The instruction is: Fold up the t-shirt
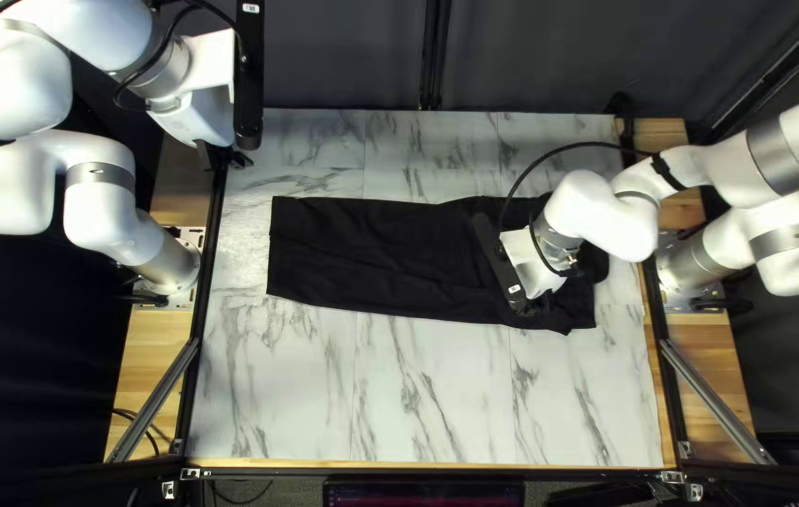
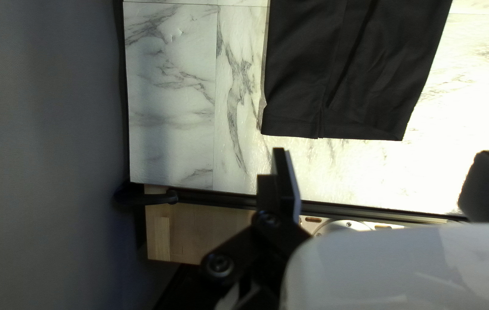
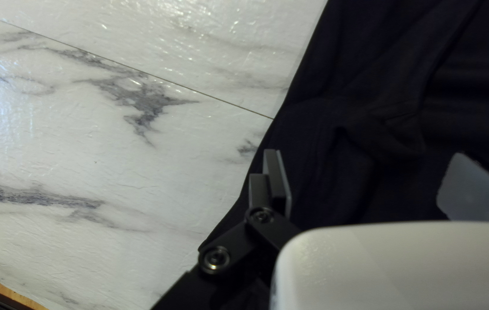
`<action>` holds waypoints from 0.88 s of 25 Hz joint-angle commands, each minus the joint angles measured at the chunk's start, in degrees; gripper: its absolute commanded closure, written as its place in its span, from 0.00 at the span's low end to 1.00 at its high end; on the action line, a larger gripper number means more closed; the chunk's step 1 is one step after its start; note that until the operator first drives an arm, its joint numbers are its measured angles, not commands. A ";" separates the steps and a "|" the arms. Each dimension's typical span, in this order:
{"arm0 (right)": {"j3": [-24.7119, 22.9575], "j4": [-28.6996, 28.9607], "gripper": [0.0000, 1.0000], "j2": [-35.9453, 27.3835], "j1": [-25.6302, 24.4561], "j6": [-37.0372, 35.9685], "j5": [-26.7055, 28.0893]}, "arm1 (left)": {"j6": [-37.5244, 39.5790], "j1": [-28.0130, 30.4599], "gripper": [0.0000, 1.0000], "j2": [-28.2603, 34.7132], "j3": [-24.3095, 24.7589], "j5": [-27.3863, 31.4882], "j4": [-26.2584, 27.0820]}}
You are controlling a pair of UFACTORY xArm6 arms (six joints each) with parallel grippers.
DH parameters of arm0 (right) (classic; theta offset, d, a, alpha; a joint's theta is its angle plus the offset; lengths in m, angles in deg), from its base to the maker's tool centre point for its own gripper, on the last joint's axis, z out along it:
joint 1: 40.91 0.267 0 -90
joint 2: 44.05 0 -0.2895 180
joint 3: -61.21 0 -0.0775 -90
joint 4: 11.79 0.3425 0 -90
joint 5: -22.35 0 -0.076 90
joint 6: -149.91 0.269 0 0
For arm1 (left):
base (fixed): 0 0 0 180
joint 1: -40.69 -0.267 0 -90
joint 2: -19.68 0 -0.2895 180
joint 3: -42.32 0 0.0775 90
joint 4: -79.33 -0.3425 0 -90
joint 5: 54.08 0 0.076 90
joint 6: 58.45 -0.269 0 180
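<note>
Taking 12 o'clock as the side toward the dark curtain (image 1: 343, 56), the black t-shirt (image 1: 381, 249) lies as a long, narrow strip across the marble-patterned bench (image 1: 418, 394). Its straighter end is between 9 and 10 o'clock, and its more uneven end, with a small corner jutting out along the near edge, is between 3 and 4.

The left gripper (image 1: 226, 155) is raised at 10 o'clock, over the bench's far corner, well apart from the t-shirt. Its jaws are spread wide with nothing between them. With straight ahead of that gripper as 12, its wrist view shows the t-shirt's straighter end at 11 to 12 o'clock, beyond the fingertips, with creases running lengthwise and a slit at the hem.

The right gripper (image 1: 538, 305) is over the t-shirt near its uneven end, between 3 and 4 o'clock on the bench. Its jaws are spread too, pinching no fabric. In its wrist view, one finger (image 3: 276, 183) is over the cloth close to the edge, and the other is over cloth farther in; whether either touches is unclear. Loose folds lie ahead, around 12 to 1 o'clock, and bare marble shows toward 10.
</note>
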 commanded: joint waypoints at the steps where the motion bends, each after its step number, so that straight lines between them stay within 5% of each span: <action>1: -0.02 1.65 0.00 1.15 0.53 -1.23 -1.07 | 0.00 0.00 0.00 0.00 0.00 0.00 0.00; 22: 1.96 5.11 0.00 5.80 -0.01 -5.53 -2.86 | 0.00 0.00 0.00 0.00 0.00 0.00 0.00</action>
